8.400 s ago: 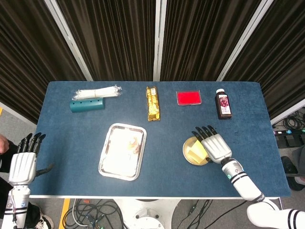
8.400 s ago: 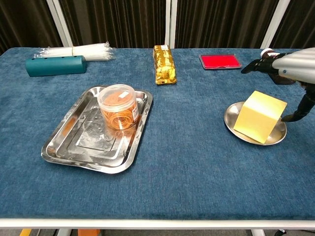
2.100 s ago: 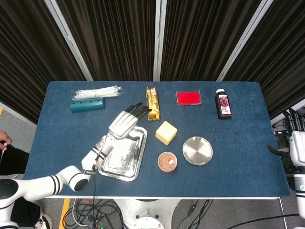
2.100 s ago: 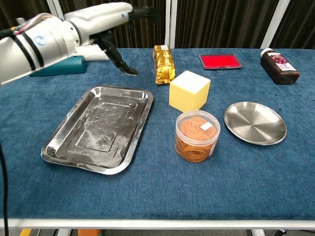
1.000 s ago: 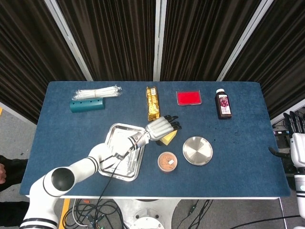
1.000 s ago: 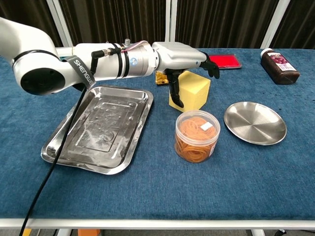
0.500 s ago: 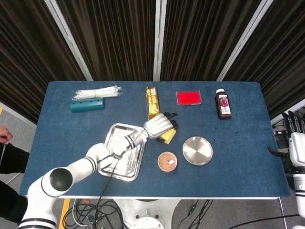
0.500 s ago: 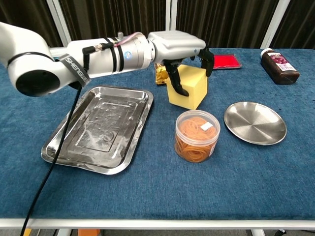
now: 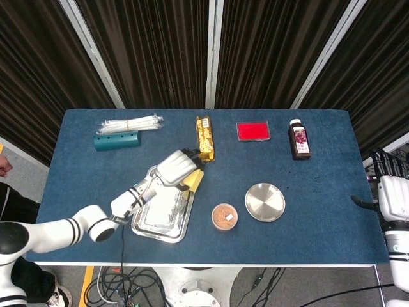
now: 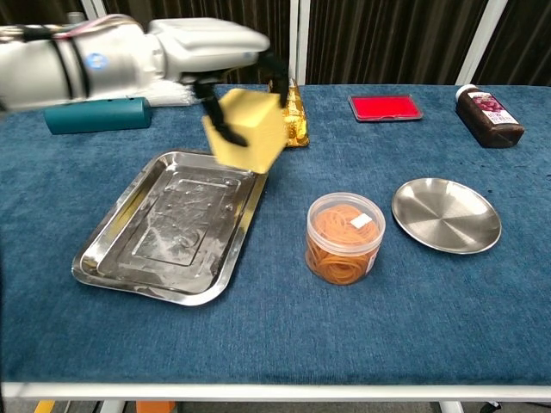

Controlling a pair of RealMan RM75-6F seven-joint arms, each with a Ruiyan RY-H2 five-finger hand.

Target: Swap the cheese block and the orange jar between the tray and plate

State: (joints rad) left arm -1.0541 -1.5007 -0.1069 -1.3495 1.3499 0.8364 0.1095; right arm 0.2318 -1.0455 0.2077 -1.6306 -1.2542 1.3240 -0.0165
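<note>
Cheese block hangs gripped in the left robot hand, above the tray.

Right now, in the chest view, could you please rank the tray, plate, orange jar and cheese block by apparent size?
1. tray, clearly largest.
2. plate.
3. cheese block and orange jar look alike; the cheese is lifted by the left hand, so ranking them is unsure.

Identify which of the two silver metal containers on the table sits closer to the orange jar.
The round silver metal plate, to the right of the clear orange jar. The rectangular silver metal tray lies farther off, on the jar's other side.
</note>
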